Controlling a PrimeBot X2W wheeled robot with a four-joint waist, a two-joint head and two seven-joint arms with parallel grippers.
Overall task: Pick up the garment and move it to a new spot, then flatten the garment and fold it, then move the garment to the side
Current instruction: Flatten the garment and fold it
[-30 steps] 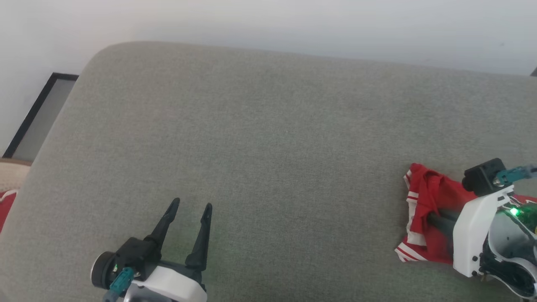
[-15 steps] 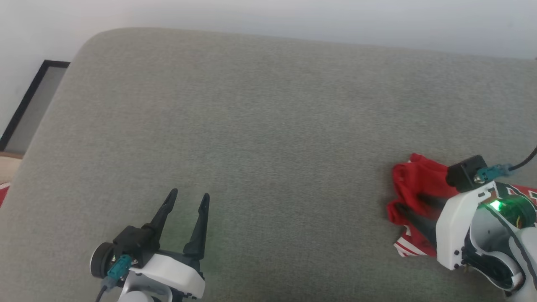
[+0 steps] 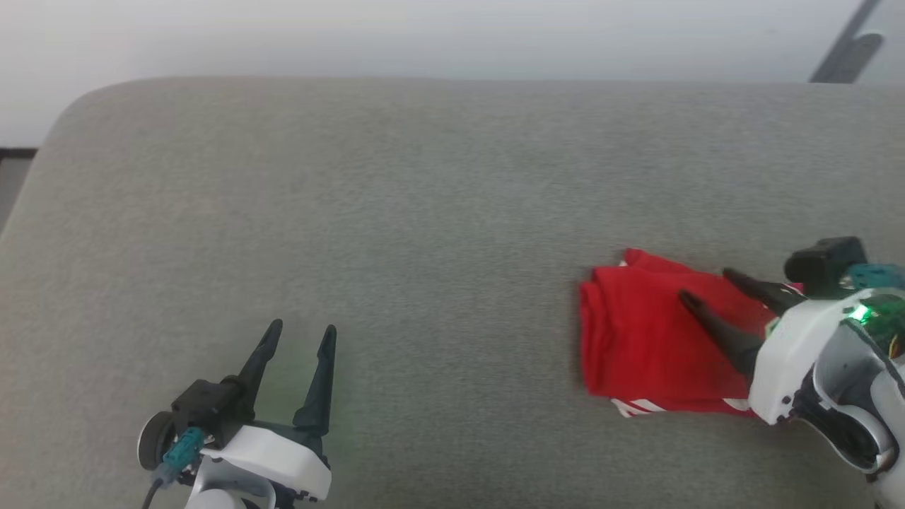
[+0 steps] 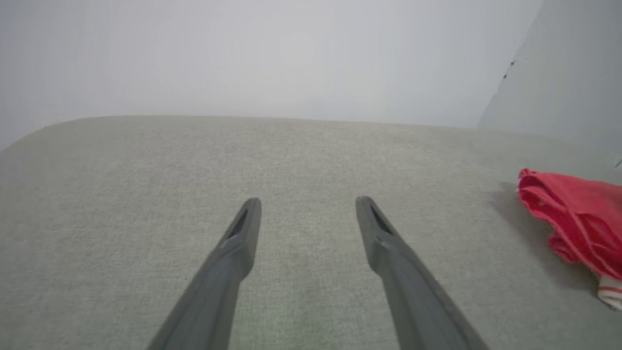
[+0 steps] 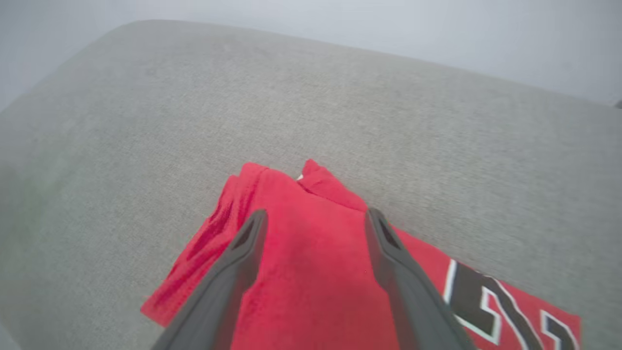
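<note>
The red garment point(image 3: 636, 346) lay folded on the grey cushion point(image 3: 424, 212). The right end effector point(image 3: 705, 284), fingers spread, pointed over it.

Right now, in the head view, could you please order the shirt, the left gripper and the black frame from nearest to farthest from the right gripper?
1. The shirt: directly under the open fingers of the right gripper, at right.
2. The left gripper: across the cushion, at lower left.
3. The black frame: at the far left edge, past the cushion.
</note>
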